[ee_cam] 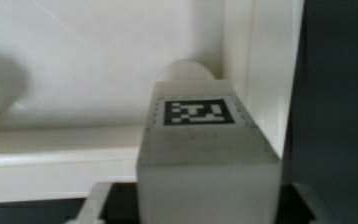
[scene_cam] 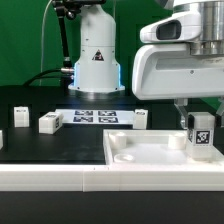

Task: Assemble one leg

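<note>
The leg (scene_cam: 200,138) hangs upright in the hand (scene_cam: 196,112) at the exterior view's right, its black-and-white tag (scene_cam: 201,133) turned toward that camera. The hand is closed on the upper end of the block, one finger on either side, so the jaws stand only as far apart as the leg is thick. The lower end of the leg sits over the near right corner region of the white panel (scene_cam: 140,158), inside its raised rim; from here I cannot tell whether it rests on the panel floor or hangs just above it. In the wrist view the leg (ee_cam: 202,160) fills the middle of the picture, with its tag (ee_cam: 197,110) on the face toward the lens and the pale panel (ee_cam: 69,60) and its rim behind it. A small rounded white shape shows just past the far end of the leg, too blurred to name. The panel lies flat on the black counter (scene_cam: 60,145), at the front. Behind it, four loose white blocks stand apart from one another: one (scene_cam: 50,122) near the middle left, one (scene_cam: 20,115) further left, one cut off at the exterior view's left edge, and one (scene_cam: 140,119) just beyond the panel's back edge. The marker board (scene_cam: 95,116) lies between these, and the arm's white base (scene_cam: 97,60) rises behind it against a green backdrop (scene_cam: 30,40).
</note>
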{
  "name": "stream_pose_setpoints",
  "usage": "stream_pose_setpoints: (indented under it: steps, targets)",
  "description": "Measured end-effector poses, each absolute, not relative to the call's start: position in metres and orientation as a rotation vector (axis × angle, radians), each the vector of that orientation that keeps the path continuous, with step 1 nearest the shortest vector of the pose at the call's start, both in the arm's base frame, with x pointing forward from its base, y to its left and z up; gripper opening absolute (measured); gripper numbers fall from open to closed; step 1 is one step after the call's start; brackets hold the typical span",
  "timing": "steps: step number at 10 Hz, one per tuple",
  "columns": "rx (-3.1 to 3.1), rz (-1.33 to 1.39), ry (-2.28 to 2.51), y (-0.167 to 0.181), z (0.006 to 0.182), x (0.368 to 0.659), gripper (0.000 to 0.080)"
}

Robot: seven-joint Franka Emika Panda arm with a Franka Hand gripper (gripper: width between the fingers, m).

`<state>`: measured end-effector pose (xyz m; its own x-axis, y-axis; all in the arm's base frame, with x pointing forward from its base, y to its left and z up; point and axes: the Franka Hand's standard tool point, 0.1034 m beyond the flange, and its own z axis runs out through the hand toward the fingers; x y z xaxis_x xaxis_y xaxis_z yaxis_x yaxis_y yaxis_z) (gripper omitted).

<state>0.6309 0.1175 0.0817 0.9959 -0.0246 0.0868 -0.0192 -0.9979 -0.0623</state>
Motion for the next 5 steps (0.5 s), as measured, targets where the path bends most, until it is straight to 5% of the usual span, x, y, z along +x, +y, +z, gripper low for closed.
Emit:
stream_pose_setpoints:
  steps: [5]
  targets:
    - [-2.955,-0.11,0.807,0.1132,0.0802,0.6301,0.0291]
